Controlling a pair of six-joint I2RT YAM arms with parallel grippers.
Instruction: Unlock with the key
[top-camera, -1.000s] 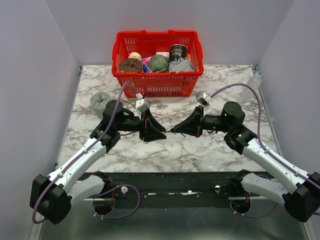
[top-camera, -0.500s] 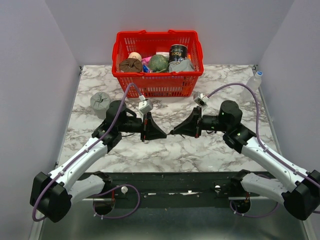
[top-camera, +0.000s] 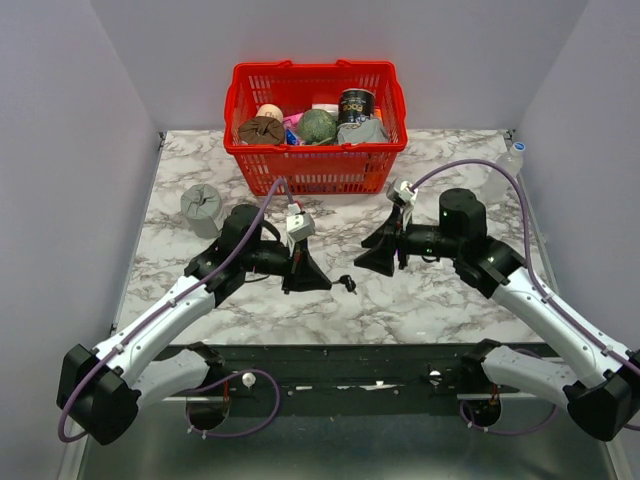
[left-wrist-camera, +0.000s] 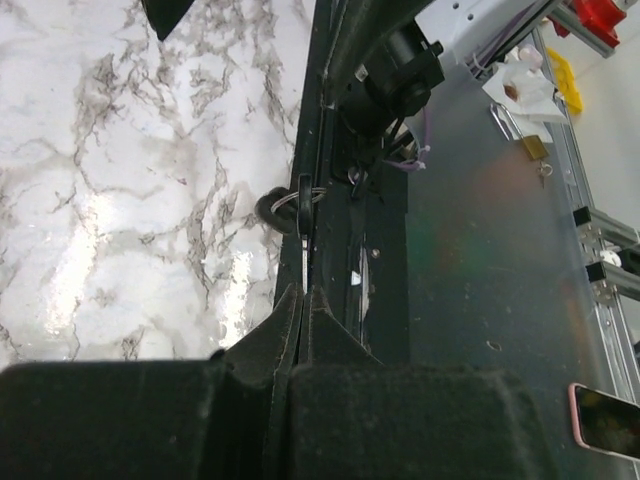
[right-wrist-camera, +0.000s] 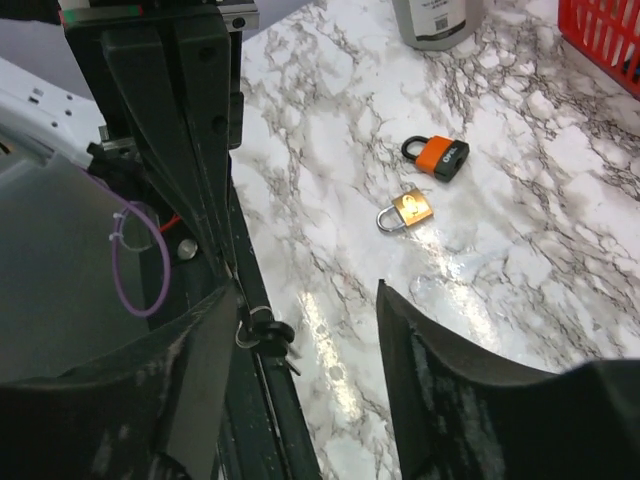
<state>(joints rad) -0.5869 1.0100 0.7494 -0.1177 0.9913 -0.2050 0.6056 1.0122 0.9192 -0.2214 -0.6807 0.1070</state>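
Note:
The key (left-wrist-camera: 303, 215) has a black head with a wire ring, and its thin blade runs down into my left gripper (left-wrist-camera: 303, 292), which is shut on it. From above, the key (top-camera: 347, 284) sticks out to the right of the left gripper (top-camera: 322, 279). My right gripper (top-camera: 377, 256) stands open a short way right of the key and apart from it. In the right wrist view the key (right-wrist-camera: 266, 335) hangs beside the left finger of that open gripper (right-wrist-camera: 307, 290). An orange-and-black padlock (right-wrist-camera: 440, 157) and a brass padlock (right-wrist-camera: 408, 210) lie on the marble beyond.
A red basket (top-camera: 312, 172) full of items stands at the back. A grey cup (top-camera: 200, 205) sits at the left and a clear bottle (top-camera: 510, 160) at the right edge. The black front rail (left-wrist-camera: 350, 120) runs along the front of the marble.
The left gripper closed on the key. The right gripper then opened, let the key go and drew back to the right. The left arm shifted slightly down with the key.

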